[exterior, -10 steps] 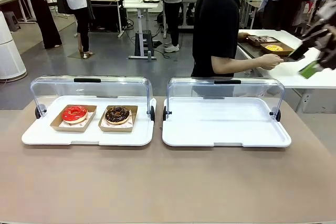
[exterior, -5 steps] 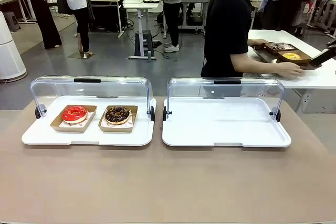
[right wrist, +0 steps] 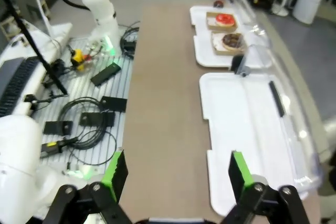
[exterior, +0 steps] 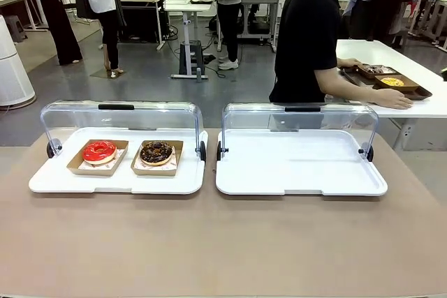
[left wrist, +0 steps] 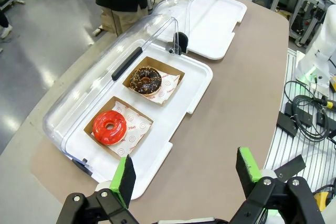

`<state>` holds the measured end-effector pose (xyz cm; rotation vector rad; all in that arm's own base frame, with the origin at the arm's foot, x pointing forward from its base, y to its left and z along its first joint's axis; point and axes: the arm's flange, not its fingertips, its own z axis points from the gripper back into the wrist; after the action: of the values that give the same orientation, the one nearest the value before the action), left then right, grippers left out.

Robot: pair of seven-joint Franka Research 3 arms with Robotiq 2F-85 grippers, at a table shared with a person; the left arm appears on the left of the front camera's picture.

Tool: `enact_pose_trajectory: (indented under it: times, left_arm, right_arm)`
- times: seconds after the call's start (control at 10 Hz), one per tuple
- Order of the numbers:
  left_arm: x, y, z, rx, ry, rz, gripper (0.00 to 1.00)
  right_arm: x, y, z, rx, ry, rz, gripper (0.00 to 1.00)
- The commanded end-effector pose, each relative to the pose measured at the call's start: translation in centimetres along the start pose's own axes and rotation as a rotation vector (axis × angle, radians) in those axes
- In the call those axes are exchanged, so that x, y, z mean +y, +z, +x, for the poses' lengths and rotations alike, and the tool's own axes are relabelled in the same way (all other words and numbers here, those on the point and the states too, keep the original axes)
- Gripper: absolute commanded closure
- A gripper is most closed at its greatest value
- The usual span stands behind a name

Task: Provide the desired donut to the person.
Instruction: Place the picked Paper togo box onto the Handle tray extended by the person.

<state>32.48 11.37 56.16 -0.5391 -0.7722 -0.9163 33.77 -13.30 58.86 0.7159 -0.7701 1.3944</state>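
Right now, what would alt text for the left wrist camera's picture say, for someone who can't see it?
A red donut and a chocolate donut sit in cardboard trays on a white tray with its clear lid raised. The open left gripper hovers above the table.

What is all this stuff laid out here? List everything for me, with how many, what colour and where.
White plastic serving trays with clear hinged lids: two, side by side on the table; left tray, right tray, lids raised.
Red-glazed ring donut: one, in a brown cardboard tray, left tray's left spot.
Chocolate-glazed ring donut: one, dark brown, in a brown cardboard tray, right of the red one.
Brown tabletop: one, under both trays.
Person in a black T-shirt: one, beyond the right tray, turned to a white side table.
Left gripper: black, green pads, open, above the table's near edge.
Right gripper: same colours, open.
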Motion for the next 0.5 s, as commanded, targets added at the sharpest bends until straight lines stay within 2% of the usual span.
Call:
enact_pose_trajectory:
  times: [0.0, 0.4]
  left_arm:
    - [0.02, 0.05, -0.12, -0.017, -0.015, -0.007, 0.00]
    - [0.02, 0.05, -0.12, -0.017, -0.015, -0.007, 0.00]
  right_arm:
    - [0.78, 0.91, -0.32, -0.028, -0.015, -0.067, 0.00]
    - [0.46, 1.01, -0.51, -0.004, -0.016, -0.032, 0.00]
